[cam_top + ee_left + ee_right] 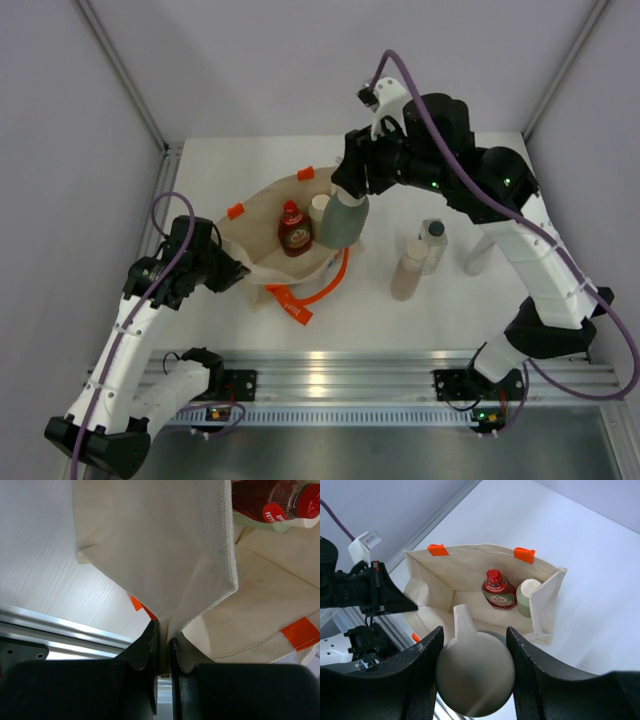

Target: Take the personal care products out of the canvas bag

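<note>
The canvas bag (262, 252) lies open on the table, with orange tabs on its rim. My left gripper (234, 272) is shut on the bag's rim (165, 555), the cloth pinched between the jaws (164, 645). My right gripper (475, 665) is shut on the white cap of a grey-green bottle (343, 220), which hangs over the bag's right side. Inside the bag lie a red bottle (498, 594) and a pale green bottle with a white cap (526, 597). A tan bottle (408, 268) and a clear bottle with a dark cap (433, 245) stand on the table to the right.
An orange strap handle (320, 290) trails on the table in front of the bag. An aluminium rail (400, 375) runs along the near edge. Grey walls close in the table on three sides. A pale object (478, 255) shows partly behind the right arm.
</note>
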You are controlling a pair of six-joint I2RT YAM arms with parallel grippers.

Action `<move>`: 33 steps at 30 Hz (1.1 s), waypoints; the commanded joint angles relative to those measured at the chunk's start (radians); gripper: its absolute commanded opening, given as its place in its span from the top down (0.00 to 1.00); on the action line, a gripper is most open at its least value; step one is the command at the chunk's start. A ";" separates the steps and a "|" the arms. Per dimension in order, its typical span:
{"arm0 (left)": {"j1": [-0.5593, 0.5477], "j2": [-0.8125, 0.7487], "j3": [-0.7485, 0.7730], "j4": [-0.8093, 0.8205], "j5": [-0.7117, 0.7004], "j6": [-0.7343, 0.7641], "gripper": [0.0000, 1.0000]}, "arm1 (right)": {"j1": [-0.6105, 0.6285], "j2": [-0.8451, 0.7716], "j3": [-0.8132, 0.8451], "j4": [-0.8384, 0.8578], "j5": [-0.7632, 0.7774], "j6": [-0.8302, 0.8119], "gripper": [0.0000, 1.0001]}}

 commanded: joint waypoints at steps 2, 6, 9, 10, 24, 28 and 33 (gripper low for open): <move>0.005 0.008 0.006 0.019 -0.049 -0.011 1.00 | -0.001 -0.148 0.014 0.090 0.012 0.048 1.00; 0.005 -0.004 0.005 0.017 -0.047 -0.013 1.00 | -0.009 -0.225 -0.089 0.074 0.082 0.040 1.00; 0.005 -0.018 0.000 0.017 -0.046 -0.013 1.00 | -0.018 -0.302 -0.203 0.068 0.164 0.043 1.00; 0.005 -0.020 -0.003 0.017 -0.046 -0.013 1.00 | -0.018 -0.323 -0.230 0.068 0.205 0.046 1.00; 0.005 0.006 0.005 0.019 -0.040 -0.001 1.00 | -0.058 -0.679 -0.687 0.079 0.559 0.179 1.00; 0.005 0.020 0.012 0.021 -0.038 0.010 1.00 | -0.083 -0.731 -0.755 0.081 0.599 0.212 1.00; 0.007 0.025 0.015 0.022 -0.034 0.022 1.00 | -0.096 -0.764 -0.798 0.079 0.622 0.244 1.00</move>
